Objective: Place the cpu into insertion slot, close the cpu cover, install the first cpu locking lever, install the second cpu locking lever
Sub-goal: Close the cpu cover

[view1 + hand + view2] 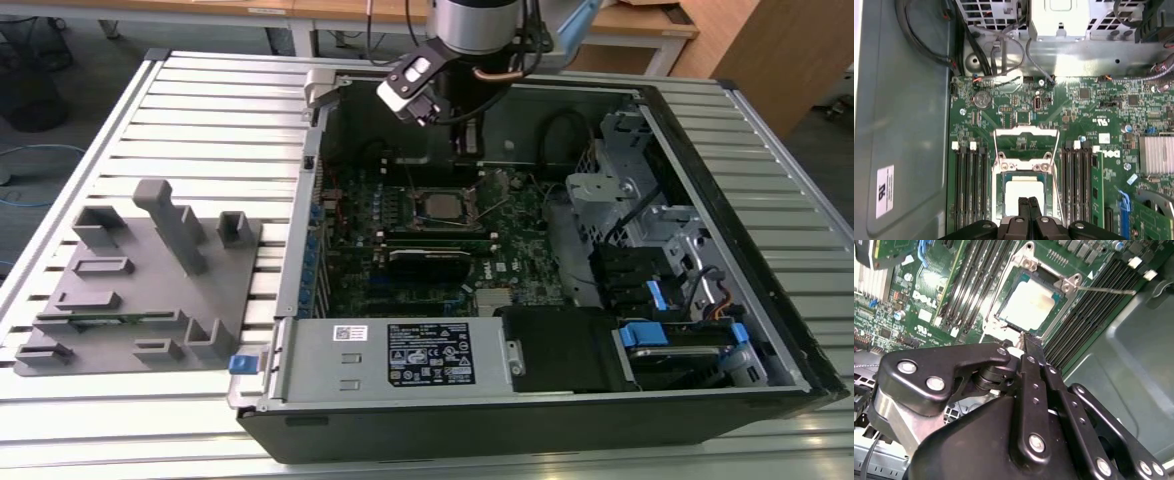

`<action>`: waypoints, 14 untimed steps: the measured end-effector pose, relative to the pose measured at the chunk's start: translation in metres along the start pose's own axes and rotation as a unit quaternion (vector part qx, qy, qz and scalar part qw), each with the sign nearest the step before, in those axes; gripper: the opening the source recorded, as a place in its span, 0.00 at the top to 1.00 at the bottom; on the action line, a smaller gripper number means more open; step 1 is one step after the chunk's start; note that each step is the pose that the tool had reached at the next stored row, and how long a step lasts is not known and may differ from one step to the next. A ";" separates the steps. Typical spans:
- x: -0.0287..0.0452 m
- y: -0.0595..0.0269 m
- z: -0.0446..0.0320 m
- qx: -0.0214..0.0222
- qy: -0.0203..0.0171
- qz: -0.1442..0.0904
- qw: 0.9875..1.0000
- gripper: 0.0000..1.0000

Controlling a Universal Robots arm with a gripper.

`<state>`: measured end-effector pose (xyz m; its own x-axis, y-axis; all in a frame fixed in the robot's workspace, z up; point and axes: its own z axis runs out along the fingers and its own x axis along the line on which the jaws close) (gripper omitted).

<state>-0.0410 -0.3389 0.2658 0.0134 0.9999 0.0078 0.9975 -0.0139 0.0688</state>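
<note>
Cpu [1024,192]: small flat square, pale dull metal top, lying flat and seated in the insertion slot [1000,200], whose silvery rim frames it on the green board. Cpu cover [1026,131]: thin silvery frame, looks raised from its hinge edge just beside the cpu, not down over it; board shows through its window. Thin wire locking lever [1106,290] juts out from one slot corner.
</note>
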 end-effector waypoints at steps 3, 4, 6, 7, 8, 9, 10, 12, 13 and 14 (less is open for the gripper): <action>0.0001 0.0049 0.0003 0.000 0.000 0.000 1.000 0.89; 0.0001 0.0066 0.0005 0.000 0.000 0.000 1.000 0.89; 0.0001 0.0101 0.0007 0.000 0.000 0.000 1.000 0.89; 0.0002 0.0119 0.0009 0.000 0.000 0.000 1.000 0.89; 0.0002 0.0140 0.0010 0.000 0.000 0.000 1.000 0.89; 0.0002 0.0160 0.0011 0.000 0.000 0.000 1.000 0.89; 0.0002 0.0179 0.0013 0.000 0.000 0.000 1.000 0.89; 0.0003 0.0216 0.0015 0.000 0.000 0.000 1.000 0.89; 0.0003 0.0233 0.0017 0.000 0.000 0.000 1.000 0.89; 0.0003 0.0245 0.0017 0.000 0.000 0.000 1.000 0.89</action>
<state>-0.0165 -0.3389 0.2657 0.0141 0.9999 0.0078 0.9975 -0.0146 0.0689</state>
